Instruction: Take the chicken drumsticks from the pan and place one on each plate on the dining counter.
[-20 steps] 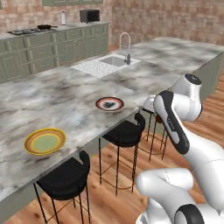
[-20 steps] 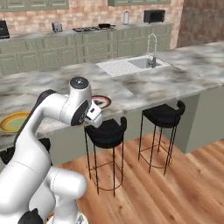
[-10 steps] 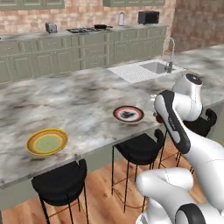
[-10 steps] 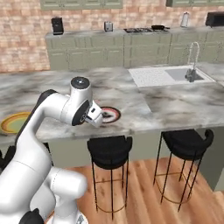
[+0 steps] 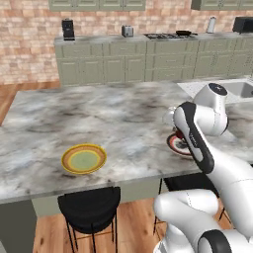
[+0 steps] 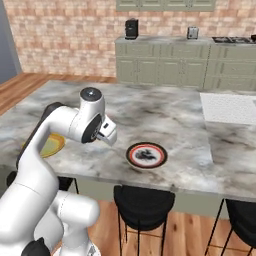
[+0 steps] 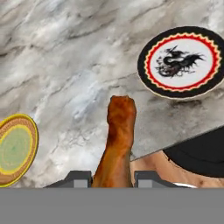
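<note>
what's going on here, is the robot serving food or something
Yes. The robot's gripper is shut on a browned chicken drumstick and holds it above the edge of the marble dining counter. Two plates sit on that counter: a yellow plate and a red-rimmed plate. Neither has food on it yet. Black stools stand under the counter's edge.
</note>
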Controlling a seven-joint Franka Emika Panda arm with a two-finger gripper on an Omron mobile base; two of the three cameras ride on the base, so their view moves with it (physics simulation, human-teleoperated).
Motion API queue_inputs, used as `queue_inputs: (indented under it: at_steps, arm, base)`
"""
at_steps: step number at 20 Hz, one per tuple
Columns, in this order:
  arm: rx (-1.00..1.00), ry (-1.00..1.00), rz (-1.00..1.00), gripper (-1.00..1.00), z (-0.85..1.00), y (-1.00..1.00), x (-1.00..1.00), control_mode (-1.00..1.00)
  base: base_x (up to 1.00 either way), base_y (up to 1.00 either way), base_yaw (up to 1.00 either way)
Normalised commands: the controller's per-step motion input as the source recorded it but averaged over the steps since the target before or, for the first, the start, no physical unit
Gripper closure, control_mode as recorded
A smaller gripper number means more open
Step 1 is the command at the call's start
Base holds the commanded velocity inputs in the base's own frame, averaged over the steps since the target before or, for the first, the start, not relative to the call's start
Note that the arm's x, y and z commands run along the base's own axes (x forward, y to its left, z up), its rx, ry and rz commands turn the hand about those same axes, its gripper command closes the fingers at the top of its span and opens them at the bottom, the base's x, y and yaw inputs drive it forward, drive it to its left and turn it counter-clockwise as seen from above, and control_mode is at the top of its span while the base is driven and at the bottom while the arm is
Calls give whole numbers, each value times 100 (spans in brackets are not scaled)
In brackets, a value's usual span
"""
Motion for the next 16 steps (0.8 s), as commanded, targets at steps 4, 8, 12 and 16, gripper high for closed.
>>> queue_inputs:
  at_steps: [4, 8, 12, 16]
  arm:
    - [4, -23, 28, 100, -3, -31, 31, -100]
    - [0, -10, 0, 100, -2, -55, 45, -100]
    - [0, -1, -17, 100, -31, -66, 82, -100]
    - [0, 8, -19, 100, -57, -85, 82, -100]
  base:
    - [10, -8, 12]
    - [0, 0, 0]
    - [0, 0, 0]
    - [0, 0, 0]
